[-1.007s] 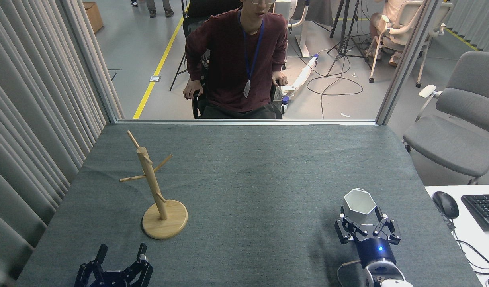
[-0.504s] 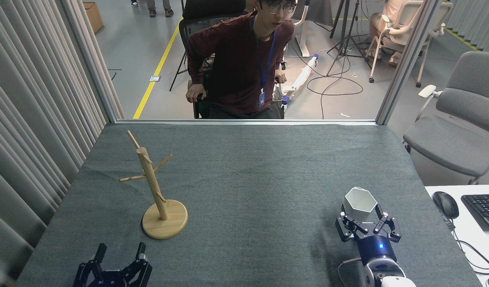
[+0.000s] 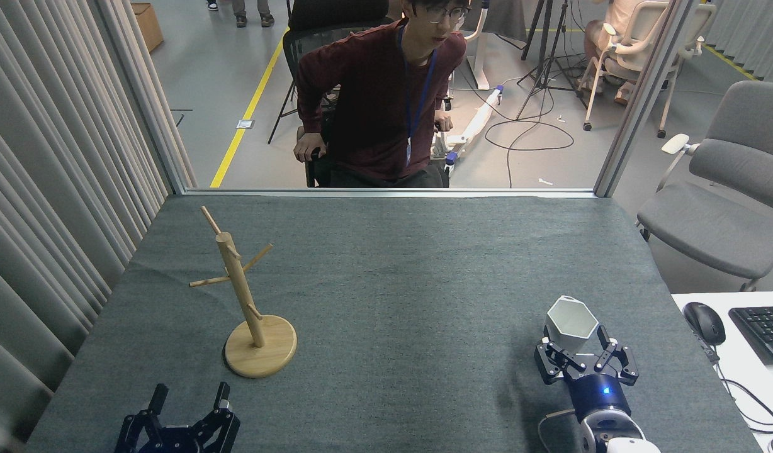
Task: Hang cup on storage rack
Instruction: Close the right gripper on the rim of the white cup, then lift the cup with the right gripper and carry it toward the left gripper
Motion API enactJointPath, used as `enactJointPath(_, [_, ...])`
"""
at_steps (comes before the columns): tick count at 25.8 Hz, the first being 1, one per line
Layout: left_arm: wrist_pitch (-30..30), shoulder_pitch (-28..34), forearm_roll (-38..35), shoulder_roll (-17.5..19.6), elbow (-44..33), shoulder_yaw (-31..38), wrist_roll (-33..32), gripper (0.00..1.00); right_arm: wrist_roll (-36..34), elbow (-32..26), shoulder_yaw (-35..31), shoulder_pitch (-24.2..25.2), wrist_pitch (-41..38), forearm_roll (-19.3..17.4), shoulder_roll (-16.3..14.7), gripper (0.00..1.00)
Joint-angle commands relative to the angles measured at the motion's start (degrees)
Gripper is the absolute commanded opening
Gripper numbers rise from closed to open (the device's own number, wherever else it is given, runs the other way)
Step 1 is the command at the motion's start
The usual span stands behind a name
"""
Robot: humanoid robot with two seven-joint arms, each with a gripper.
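The white hexagonal cup (image 3: 571, 319) stands mouth-up at the table's near right, tilted slightly, a small tab on its far rim. My right gripper (image 3: 576, 348) holds its lower part, one finger on each side. The wooden storage rack (image 3: 240, 290) stands upright on its round disc base (image 3: 260, 355) at the near left, with nothing on its slanted pegs. My left gripper (image 3: 190, 399) sits open at the bottom edge, just in front of the rack's base and holding nothing.
The grey cloth table (image 3: 399, 277) runs between a curtain (image 3: 53, 207) on the left and a white desk with a mouse (image 3: 704, 322) and keyboard (image 3: 764, 330) on the right. A person (image 3: 377, 107) sits beyond the far edge.
My right gripper and the cup have shifted slightly to the right together. The person behind the table has leaned to the right and lowered their head into view. The left gripper has barely moved.
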Motion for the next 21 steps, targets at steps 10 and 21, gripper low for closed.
enactJointPath(10, [0.01, 0.08, 0.01, 0.20, -0.09, 0.02, -0.08, 1.00, -1.23, 4.33, -0.05, -2.63, -0.51, -0.02, -0.10, 0.98])
enactJointPath(21, [0.10, 0.08, -0.08, 0.29, -0.01, 0.11, 0.01, 1.00, -1.40, 9.52, 0.22, -6.85, -0.51, -0.02, -0.36, 0.98])
